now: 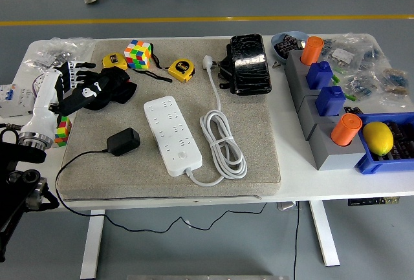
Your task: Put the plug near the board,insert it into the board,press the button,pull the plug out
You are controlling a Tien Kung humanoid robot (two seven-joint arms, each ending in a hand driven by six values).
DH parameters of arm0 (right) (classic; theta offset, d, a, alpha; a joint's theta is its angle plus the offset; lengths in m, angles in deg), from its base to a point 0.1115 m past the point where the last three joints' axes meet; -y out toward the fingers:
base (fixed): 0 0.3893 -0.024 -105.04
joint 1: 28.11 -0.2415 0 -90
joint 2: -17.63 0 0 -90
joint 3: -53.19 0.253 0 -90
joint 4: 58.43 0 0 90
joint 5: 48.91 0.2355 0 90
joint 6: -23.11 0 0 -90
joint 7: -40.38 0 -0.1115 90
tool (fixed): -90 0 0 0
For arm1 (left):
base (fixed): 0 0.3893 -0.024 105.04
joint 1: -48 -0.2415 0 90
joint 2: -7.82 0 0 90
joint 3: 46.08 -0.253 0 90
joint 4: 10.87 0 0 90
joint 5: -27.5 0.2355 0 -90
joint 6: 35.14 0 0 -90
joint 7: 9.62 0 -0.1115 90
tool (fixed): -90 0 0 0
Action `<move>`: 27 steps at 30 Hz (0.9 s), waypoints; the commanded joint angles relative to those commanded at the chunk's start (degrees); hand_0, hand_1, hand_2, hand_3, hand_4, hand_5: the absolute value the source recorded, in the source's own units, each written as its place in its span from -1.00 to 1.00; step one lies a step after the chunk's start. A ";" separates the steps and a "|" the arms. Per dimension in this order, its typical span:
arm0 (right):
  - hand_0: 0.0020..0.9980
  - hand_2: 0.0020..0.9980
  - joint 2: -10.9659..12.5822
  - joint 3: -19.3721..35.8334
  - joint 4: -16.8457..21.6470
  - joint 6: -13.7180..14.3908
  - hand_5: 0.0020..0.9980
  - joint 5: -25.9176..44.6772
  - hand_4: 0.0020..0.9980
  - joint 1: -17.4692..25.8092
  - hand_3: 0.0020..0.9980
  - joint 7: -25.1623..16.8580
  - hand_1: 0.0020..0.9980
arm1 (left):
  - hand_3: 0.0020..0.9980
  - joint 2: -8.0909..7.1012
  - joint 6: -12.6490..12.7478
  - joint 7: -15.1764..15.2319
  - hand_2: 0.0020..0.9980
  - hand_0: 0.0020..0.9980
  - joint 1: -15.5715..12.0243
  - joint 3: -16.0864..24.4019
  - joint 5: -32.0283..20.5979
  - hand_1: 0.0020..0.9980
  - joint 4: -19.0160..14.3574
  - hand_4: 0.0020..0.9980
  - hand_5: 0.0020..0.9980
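1. Left hand point(72, 85) is hovering at the mat's point(259, 131) far-left corner in the head view, fingers spread and holding nothing.
2. Plug point(123, 141), a black adapter, is lying on the mat just nearer than the hand and slightly to its right.
3. Board point(173, 134), a white power strip, is lying farther right, beside the plug but not touching it.
4. Right hand is not showing.
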State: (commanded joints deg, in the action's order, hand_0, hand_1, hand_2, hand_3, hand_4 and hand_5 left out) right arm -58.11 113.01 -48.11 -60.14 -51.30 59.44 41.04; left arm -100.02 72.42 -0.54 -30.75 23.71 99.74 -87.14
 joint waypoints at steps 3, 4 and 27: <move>-0.01 0.14 0.02 -0.04 0.00 0.02 -0.20 0.09 0.72 0.07 0.02 -0.02 0.20 | 0.21 -0.04 -0.03 -0.02 0.15 0.02 0.02 -0.15 0.01 0.19 0.00 0.79 -0.28; -0.01 0.14 0.04 -0.07 0.00 0.04 -0.20 0.13 0.72 0.11 0.02 -0.02 0.20 | 0.21 -0.03 -0.04 -0.04 0.15 0.02 0.02 -0.16 0.02 0.19 0.01 0.79 -0.28; -0.01 0.14 0.05 0.28 0.00 0.06 -0.21 0.14 0.71 0.32 0.03 -0.10 0.20 | 0.21 0.41 -0.20 -0.53 0.15 0.02 -0.33 0.01 0.37 0.19 -0.04 0.79 -0.28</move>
State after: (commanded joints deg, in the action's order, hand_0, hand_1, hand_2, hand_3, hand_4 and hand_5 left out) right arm -58.06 113.29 -48.11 -60.08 -51.16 59.76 40.94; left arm -99.61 72.22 -1.07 -31.07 23.72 100.12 -87.18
